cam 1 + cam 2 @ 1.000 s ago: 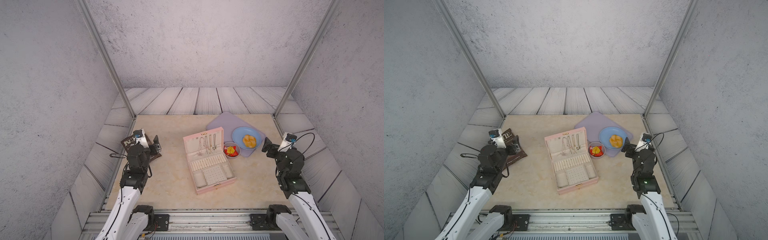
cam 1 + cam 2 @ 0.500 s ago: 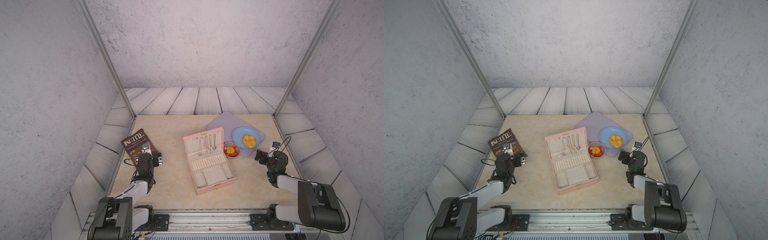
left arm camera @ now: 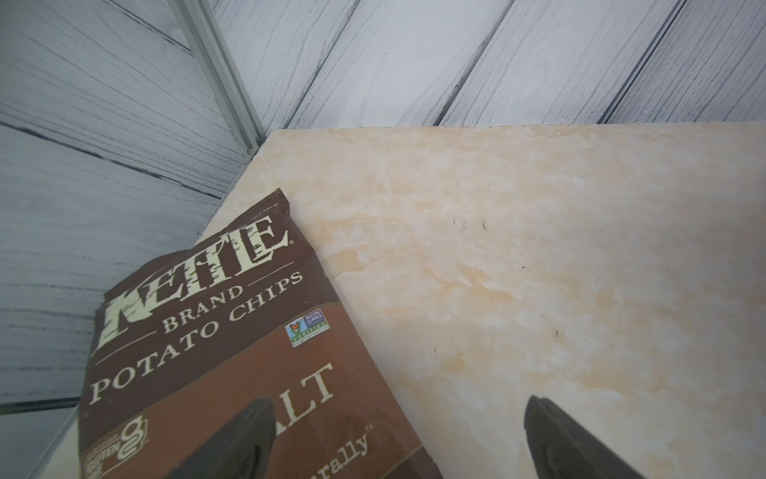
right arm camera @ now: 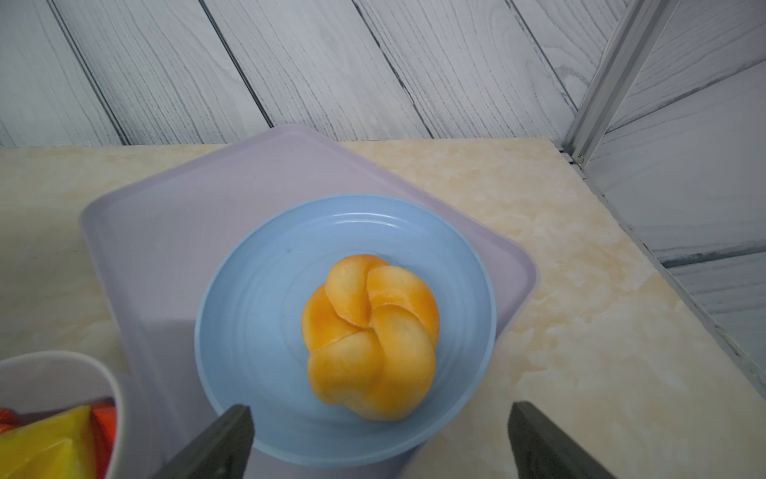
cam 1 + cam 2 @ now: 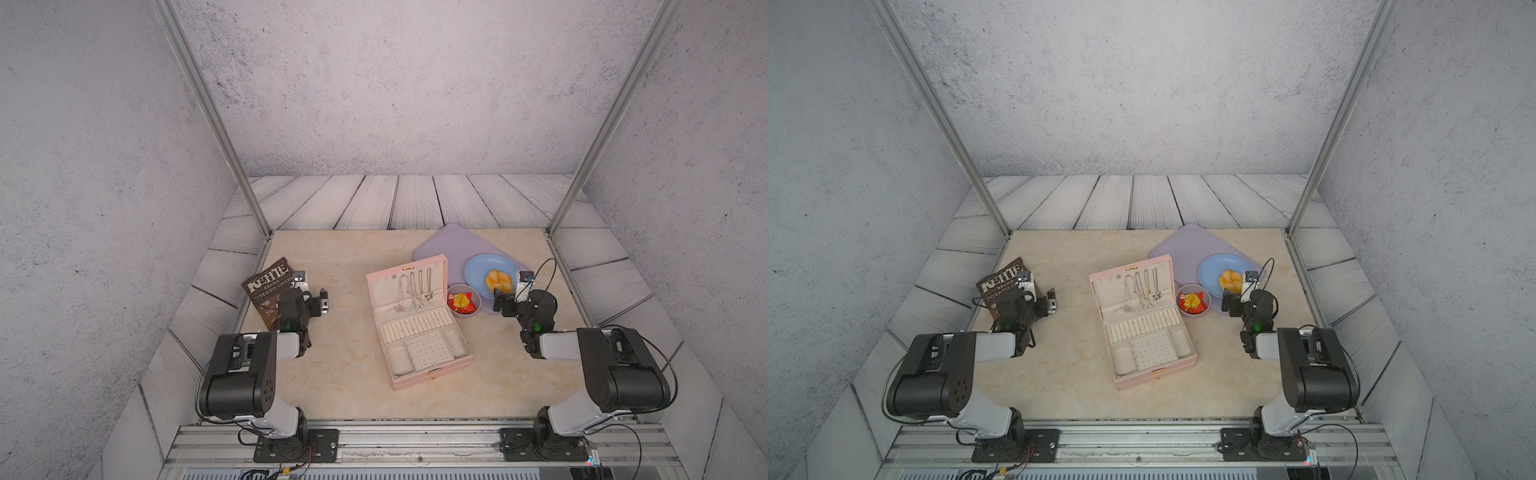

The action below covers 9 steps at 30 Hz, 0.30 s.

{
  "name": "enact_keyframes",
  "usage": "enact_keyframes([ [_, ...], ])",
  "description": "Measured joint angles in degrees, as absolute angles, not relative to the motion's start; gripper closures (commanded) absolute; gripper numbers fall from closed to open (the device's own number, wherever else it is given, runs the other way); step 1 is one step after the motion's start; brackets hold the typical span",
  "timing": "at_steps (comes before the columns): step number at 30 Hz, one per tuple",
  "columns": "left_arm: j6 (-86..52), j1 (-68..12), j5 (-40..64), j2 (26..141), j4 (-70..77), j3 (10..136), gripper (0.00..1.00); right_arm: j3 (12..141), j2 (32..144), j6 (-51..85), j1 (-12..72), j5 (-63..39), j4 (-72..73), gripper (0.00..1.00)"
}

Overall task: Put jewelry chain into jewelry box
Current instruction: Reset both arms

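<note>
Both top views: box open mid-desk, chain lying in its lid; left gripper, right gripper spread, empty | left wrist: jaws wide over chips bag, desk's left edge | right wrist: jaws wide before bun on plate

Pinkish chain inside open pink box

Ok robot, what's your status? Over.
Open, empty: left gripper, right gripper. Inside open jewelry box lid: jewelry chain. Nothing in the way.
</note>
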<state>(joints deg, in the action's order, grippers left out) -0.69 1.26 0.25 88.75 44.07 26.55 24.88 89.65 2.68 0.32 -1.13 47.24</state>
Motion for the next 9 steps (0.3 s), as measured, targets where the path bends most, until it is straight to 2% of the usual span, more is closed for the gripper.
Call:
enact_keyframes([
  [9,-0.69,1.28,0.84,88.71,42.46,26.55,0.01,24.75,89.71,2.35,0.32,0.19,47.37,0.01],
])
